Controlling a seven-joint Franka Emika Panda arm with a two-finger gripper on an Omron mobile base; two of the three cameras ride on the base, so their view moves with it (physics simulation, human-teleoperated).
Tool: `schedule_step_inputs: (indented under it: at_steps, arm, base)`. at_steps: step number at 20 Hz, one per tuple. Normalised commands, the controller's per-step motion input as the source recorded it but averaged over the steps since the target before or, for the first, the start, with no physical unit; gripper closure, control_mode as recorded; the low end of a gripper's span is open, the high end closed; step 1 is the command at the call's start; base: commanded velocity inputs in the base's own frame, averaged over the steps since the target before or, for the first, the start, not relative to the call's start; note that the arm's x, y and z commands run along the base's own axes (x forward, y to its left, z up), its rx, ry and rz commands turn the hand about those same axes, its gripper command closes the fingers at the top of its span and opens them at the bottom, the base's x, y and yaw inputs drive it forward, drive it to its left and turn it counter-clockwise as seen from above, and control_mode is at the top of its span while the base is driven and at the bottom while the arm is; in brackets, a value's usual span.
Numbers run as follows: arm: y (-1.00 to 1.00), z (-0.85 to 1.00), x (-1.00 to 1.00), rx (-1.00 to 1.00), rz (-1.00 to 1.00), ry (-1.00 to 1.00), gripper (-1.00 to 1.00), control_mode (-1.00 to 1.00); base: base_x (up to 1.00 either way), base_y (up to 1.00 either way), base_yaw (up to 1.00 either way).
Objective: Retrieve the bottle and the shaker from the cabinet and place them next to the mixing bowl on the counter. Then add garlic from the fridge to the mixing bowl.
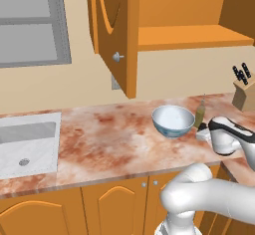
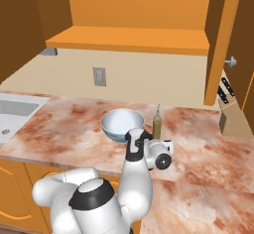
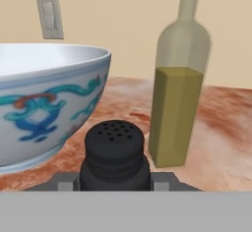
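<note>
Your gripper (image 3: pixel 115 184) pinches the shaker (image 3: pixel 115 155), held low just in front of the mixing bowl (image 3: pixel 47 103). The bottle (image 3: pixel 178 93) already stands upright just right of the bowl. Push forward carelessly and you could knock that bottle over or strike the bowl's wall. The knife block (image 2: pixel 233 119) sits well right of the bowl; the counter (image 2: pixel 64 124) left of it lies bare.

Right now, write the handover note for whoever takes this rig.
Gripper: shut on the shaker, low over the counter.
Bottle: already standing on the counter right beside the mixing bowl.
Shaker: between bowl and bottle in the hand view; whether it touches the counter yet cannot be told.
Cabinet: door open, shelf bare.
Left: release the shaker by the bowl, then fetch garlic from the fridge and put it into the bowl.
</note>
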Motion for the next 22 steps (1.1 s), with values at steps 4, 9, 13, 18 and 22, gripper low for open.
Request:
schedule_step_inputs:
  at_steps: [4, 9, 13, 18, 22]
  arm:
    - [0.00, 0.00, 0.00, 0.00, 0.00, 0.00, -1.00, -1.00]
    - [0.00, 0.00, 0.00, 0.00, 0.00, 0.00, -1.00, -1.00]
    - [0.00, 0.00, 0.00, 0.00, 0.00, 0.00, -1.00, -1.00]
    - [0.00, 0.50, -0.02, 0.00, 0.00, 0.02, -1.00, -1.00]
    - [-0.01, 0.54, -0.32, 0.00, 0.00, 0.06, -1.00, -1.00]
  base:
    - [0.00, 0.00, 0.00]
    - [0.00, 0.00, 0.00]
    - [0.00, 0.00, 0.00]
    - [0.00, 0.00, 0.00]
    - [0.00, 0.00, 0.00]
